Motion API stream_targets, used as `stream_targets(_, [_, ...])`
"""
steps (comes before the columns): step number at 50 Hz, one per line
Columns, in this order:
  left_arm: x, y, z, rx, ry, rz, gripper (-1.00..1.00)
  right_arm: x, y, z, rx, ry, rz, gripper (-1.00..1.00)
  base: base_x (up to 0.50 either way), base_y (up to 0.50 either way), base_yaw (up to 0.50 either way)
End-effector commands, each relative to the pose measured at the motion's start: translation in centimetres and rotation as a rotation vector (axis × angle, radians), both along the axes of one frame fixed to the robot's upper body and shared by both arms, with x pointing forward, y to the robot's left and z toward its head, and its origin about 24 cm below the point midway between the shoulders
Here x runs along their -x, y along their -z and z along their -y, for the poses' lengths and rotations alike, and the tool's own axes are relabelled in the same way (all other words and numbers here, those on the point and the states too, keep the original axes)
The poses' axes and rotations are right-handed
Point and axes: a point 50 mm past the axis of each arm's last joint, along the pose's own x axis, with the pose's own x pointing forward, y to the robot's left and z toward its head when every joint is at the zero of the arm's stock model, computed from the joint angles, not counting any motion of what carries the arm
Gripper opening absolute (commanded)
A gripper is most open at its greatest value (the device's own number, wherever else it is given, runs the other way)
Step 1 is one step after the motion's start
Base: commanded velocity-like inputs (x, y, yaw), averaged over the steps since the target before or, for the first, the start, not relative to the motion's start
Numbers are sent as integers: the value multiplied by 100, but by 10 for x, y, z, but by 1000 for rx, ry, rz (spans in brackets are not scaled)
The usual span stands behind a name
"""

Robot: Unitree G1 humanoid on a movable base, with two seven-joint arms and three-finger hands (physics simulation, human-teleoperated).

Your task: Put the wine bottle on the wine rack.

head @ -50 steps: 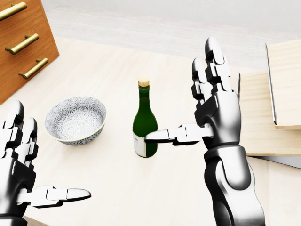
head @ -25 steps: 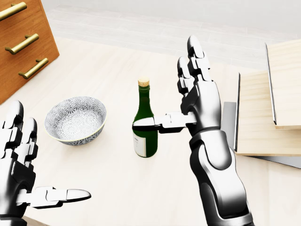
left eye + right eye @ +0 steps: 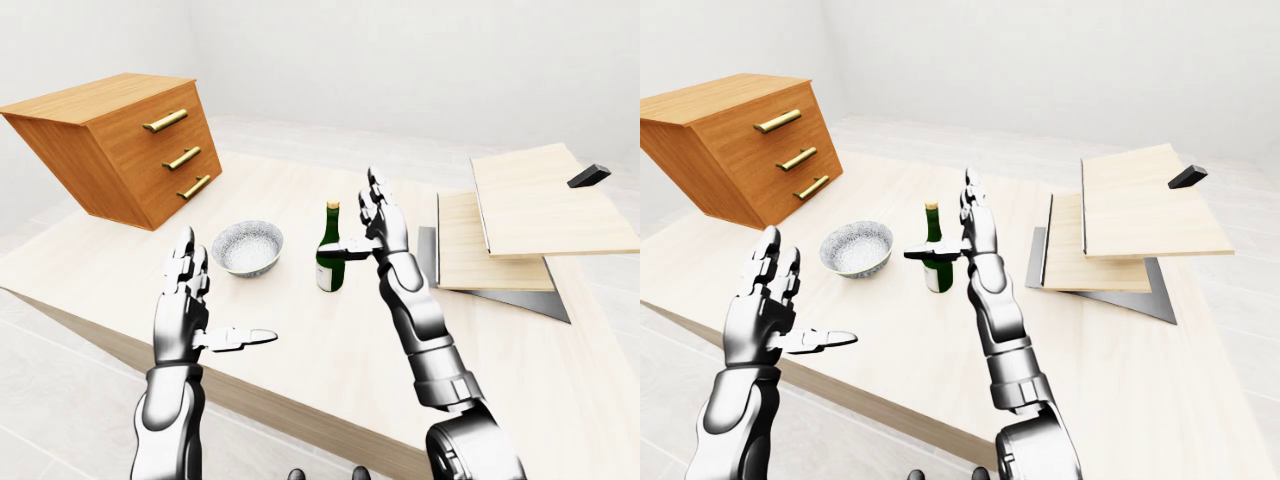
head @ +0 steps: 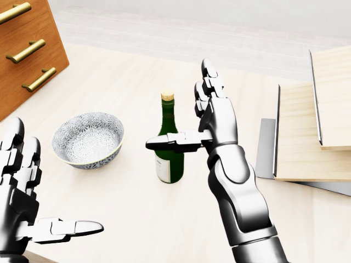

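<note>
Our right robot hand (image 4: 189, 118) is spread wide, thumb crossing the wine bottle (image 4: 168, 148) just left of the palm. If we close off-centre, the upright bottle may tip on the table (image 4: 137, 219). It's dark green, pale-labelled, cork-topped. Left robot hand (image 4: 24, 203) hangs open, well apart.

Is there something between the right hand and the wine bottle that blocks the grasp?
Nothing visible does. The right hand is open just right of the bottle in the head view, its thumb crossing the bottle's body. The bowl stands on the bottle's other side, clear of the hand.
</note>
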Motion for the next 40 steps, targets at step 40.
stream_targets(40, [-2,10,-3,9,-2,-43,100,-40,41,-2,73,-1,-305,100,0,0,0])
